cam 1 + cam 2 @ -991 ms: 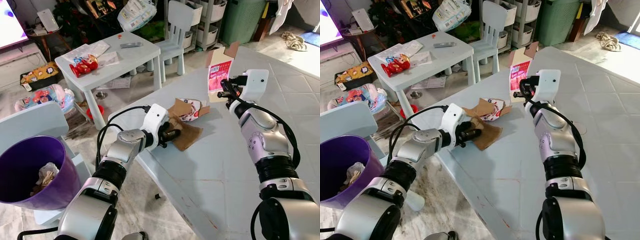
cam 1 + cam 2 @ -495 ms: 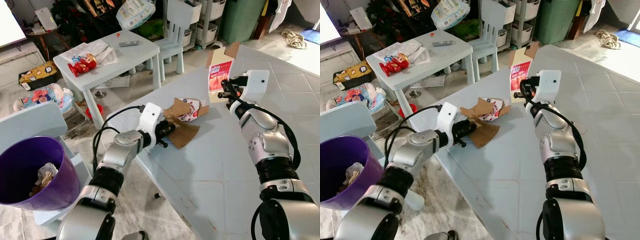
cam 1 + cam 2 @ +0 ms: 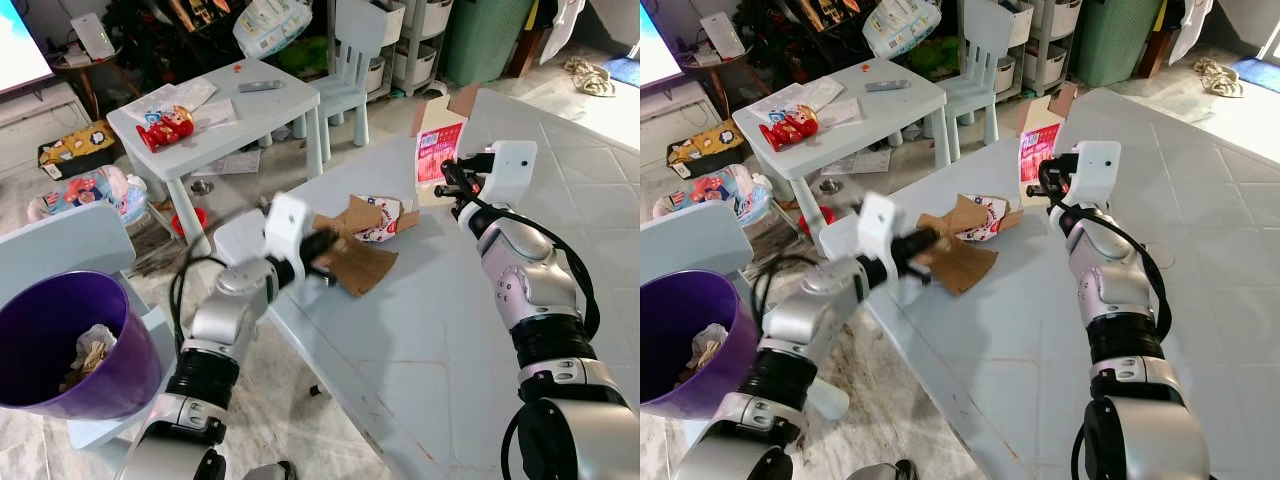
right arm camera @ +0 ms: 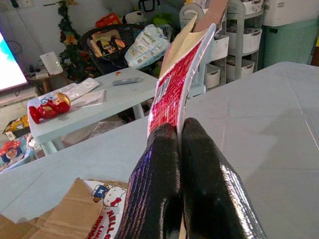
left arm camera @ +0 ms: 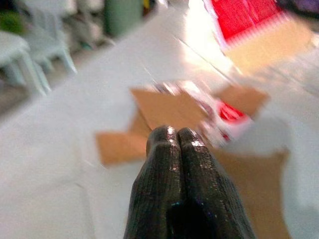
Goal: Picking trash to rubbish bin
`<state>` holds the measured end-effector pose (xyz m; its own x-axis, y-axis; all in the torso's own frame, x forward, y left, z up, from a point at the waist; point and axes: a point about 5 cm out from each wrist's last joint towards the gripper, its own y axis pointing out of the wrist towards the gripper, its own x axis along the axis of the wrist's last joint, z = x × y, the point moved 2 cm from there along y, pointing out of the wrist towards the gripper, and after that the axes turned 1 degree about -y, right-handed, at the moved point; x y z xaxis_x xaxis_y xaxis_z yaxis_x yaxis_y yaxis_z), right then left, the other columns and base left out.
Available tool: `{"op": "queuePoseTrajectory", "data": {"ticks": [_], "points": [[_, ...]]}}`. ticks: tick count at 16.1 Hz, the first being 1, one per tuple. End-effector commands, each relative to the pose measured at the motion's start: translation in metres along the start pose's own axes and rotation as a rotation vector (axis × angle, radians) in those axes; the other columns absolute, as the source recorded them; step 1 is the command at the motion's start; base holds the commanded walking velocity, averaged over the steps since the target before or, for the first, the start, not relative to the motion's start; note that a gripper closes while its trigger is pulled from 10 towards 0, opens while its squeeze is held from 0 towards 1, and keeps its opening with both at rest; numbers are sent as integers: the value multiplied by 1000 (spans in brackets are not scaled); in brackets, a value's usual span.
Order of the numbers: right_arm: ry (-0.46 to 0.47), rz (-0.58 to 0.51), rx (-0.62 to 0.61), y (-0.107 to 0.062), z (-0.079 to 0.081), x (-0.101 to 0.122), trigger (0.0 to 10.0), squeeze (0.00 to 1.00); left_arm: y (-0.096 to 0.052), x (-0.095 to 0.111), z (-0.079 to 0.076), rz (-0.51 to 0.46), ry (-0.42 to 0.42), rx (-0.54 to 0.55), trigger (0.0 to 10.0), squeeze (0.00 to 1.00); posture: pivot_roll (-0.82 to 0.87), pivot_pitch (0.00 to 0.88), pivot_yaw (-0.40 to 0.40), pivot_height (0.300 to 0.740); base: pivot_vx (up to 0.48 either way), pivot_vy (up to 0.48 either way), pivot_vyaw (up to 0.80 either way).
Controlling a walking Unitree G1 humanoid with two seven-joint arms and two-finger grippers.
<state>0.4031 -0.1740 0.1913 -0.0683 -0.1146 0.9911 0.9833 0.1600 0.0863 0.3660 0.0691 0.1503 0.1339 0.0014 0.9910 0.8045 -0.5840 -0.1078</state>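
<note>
The grey table [image 3: 480, 330] is the landmark. On it, near its left edge, lies a torn brown cardboard box [image 3: 362, 262] with a red-and-white printed panel [image 3: 380, 225] at its far end.

The left gripper [image 3: 322, 243] hangs just above the table's left edge, at the near-left end of the box; its fingers [image 5: 174, 149] are pressed together with nothing between them. The left arm is motion-blurred, so contact with the box cannot be told.

The right gripper [image 3: 450, 180] is raised over the table's far side, beyond the box. Its fingers [image 4: 172, 149] are clamped on the lower edge of a red-and-white carton [image 3: 437, 152], held upright with flaps open, clear of the table.

A purple bin [image 3: 70, 345] with scraps inside stands on a small light-blue chair well to the table's left.
</note>
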Motion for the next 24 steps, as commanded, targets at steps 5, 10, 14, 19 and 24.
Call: {"op": "queuePoseTrajectory", "data": {"ticks": [5, 10, 14, 19, 24], "points": [[-32, 9, -25, -9, -11, 0, 0, 0, -19, 16, 23, -114, 18, 208, 10000, 0, 22, 79, 29, 740, 0, 0, -320], [-34, 24, -20, -9, -9, -3, 0, 0, -31, 16, 35, -139, -41, 305, 10000, 0, 29, 77, 23, 740, 0, 0, -800], [-35, 28, -13, -8, -8, -2, 0, 0, -34, 22, 39, -138, -35, 329, 10000, 0, 35, 73, 21, 740, 0, 0, -800], [-46, 38, -15, -12, -12, -2, 0, 0, -35, 29, 47, -133, -28, 395, 10000, 0, 25, 78, 22, 740, 0, 0, -800], [-51, 34, -7, -12, -12, 2, 0, 0, -32, 32, 46, -133, -106, 379, 10000, 0, 19, 90, 13, 740, 0, 0, -436]]}}
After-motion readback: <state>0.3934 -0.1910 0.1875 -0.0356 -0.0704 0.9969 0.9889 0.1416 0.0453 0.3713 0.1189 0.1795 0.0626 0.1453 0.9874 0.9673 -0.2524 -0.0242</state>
